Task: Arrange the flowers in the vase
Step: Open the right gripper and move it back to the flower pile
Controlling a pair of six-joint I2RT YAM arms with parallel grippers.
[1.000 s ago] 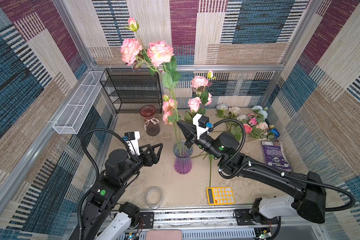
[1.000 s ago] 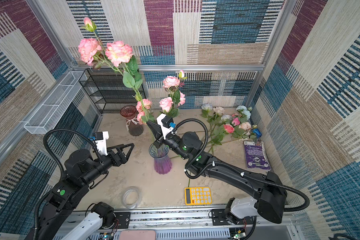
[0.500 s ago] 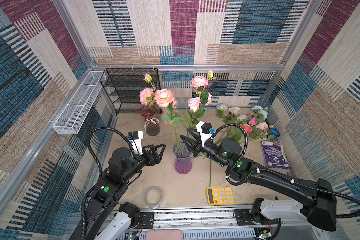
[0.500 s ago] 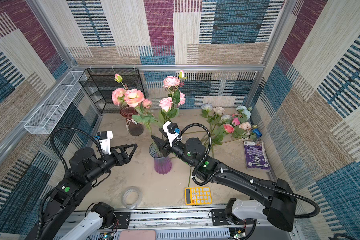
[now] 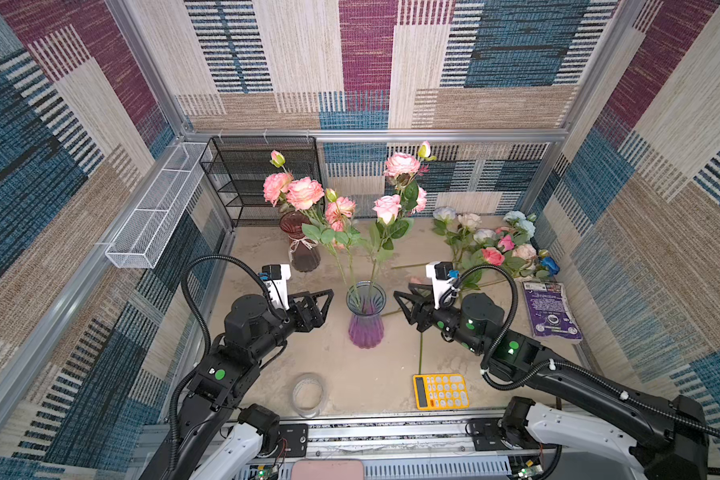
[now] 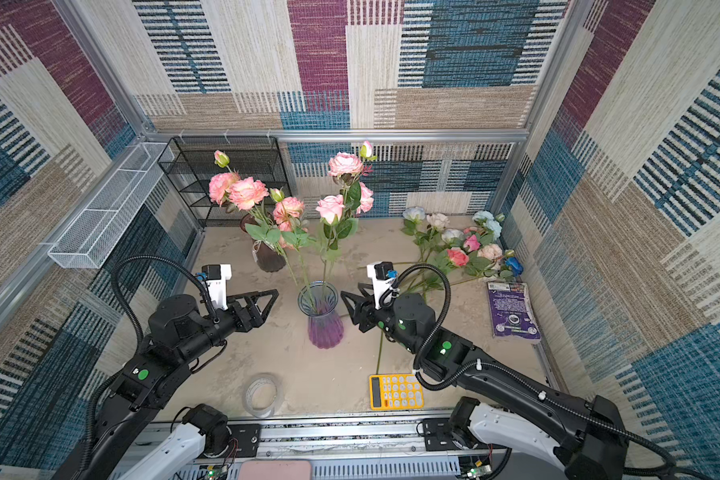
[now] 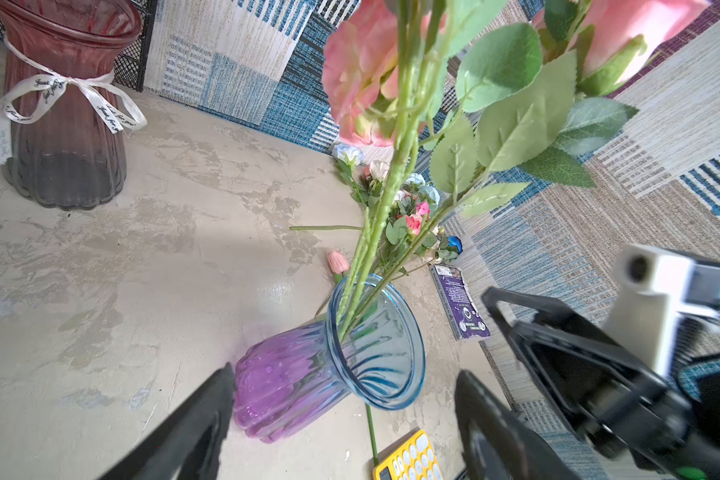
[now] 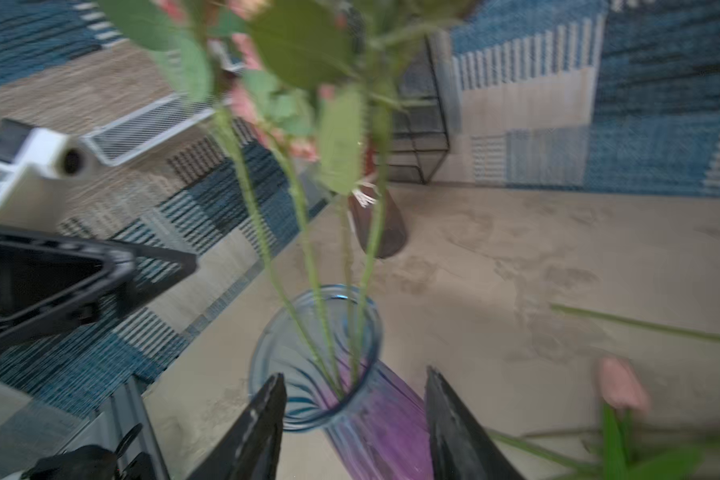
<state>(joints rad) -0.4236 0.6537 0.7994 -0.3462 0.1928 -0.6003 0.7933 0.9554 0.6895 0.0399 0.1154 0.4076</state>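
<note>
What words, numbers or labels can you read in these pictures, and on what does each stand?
"Just for you": script on the white ribbon round the red vase, only partly clear.
Purple booklet: print too small to read.
Calculator: key marks too small to read.

Both top views look steeply down from high at the front, sharing the whole desk [image 5: 371, 374]. The 2 wrist cameras sit low and close behind the left end effector [image 7: 346, 372] and right end effector [image 8: 355, 373], facing the same vase [image 7: 283, 386] from opposite sides.
</note>
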